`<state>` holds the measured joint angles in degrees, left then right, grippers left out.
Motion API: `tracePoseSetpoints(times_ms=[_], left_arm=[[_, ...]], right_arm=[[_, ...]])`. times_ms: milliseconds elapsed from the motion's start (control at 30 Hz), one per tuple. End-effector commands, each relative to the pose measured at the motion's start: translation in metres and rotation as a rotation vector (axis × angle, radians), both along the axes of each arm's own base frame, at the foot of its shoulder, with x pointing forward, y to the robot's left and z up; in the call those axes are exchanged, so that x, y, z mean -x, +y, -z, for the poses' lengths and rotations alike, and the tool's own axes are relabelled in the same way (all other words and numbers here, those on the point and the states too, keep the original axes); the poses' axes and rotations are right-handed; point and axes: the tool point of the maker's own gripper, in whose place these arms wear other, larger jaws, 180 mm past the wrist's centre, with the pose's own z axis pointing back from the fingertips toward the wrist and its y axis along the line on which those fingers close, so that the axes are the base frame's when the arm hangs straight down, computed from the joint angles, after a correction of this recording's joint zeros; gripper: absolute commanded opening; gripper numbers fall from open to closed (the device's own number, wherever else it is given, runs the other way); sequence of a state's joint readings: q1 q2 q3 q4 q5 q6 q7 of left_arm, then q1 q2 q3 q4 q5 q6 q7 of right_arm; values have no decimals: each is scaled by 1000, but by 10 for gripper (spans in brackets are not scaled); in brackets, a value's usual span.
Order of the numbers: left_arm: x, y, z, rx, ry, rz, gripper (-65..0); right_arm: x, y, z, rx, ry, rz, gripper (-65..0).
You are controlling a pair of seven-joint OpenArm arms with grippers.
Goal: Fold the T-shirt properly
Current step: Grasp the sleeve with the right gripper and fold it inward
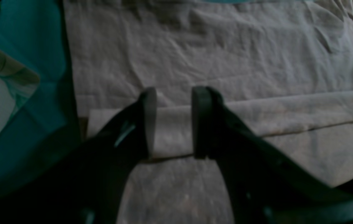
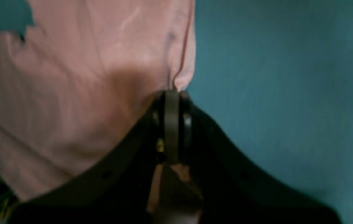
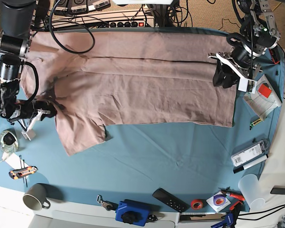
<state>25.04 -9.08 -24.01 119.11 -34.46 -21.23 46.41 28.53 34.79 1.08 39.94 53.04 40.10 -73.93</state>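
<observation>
T-shirt (image 3: 137, 83) spread across far half of teal worktop (image 3: 180, 156), sleeve trailing toward near left. Left pincer (image 1: 173, 121) at shirt's right hem, jaws apart, hovering well above the cloth. Right pincer (image 2: 171, 124) at left sleeve, clamped on fabric.

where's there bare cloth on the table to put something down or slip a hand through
The widest bare stretch of the tablecloth lies between the T-shirt's near hem and the front row: mug, remote, red tape roll. A narrower strip runs left of the sleeve. The right edge is crowded with papers and markers, and the far edge with cables.
</observation>
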Motion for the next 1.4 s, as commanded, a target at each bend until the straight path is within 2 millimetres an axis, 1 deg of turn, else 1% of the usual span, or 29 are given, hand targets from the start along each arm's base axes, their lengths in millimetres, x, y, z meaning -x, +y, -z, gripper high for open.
tracePoseSetpoints(times_ms=[0, 67, 167, 300, 467, 600, 767, 933, 1033, 1067, 1100, 1200, 1300, 1367], left_arm=[[-5, 0, -11, 3, -47, 4, -445], [-5, 0, -11, 3, -47, 4, -445], [-5, 0, -11, 3, -47, 4, -445], [-5, 0, -11, 3, -47, 4, -446], [-5, 0, -11, 3, -47, 4, -445], [-5, 0, -11, 3, -47, 4, -445], [-5, -2, -11, 12, -47, -1, -445], [-5, -5, -11, 26, -47, -7, -445], [-5, -5, -11, 25, -46, -7, -445], [-5, -5, -11, 25, -46, -7, -445], [-5, -5, -11, 24, -46, -7, -445], [-4, -4, -10, 14, -43, -8, -445], [-4, -3, -9, 11, -43, -8, -445], [-5, -3, -10, 12, -46, -8, -445]], right_arm=[[-3, -13, -16, 10, -23, 7, -650], [0, -13, -26, -33, -42, 10, -650], [11, -18, -34, -69, -51, 15, -650], [17, -25, -51, -155, -153, 89, -650], [32, -41, -69, -204, -258, 169, -650], [49, -49, -73, -176, -282, 180, -650], [62, -46, -73, -135, -278, 144, -650], [62, -44, -74, -127, -284, 133, -650], [62, -45, -75, -127, -284, 133, -502], [61, -45, -77, -131, -290, 133, -472], [60, -44, -81, -146, -304, 134, -460], [53, -42, -97, -192, -357, 137, -460], [40, -50, -113, -181, -415, 157, -460], [33, -59, -115, -116, -413, 159, -460]])
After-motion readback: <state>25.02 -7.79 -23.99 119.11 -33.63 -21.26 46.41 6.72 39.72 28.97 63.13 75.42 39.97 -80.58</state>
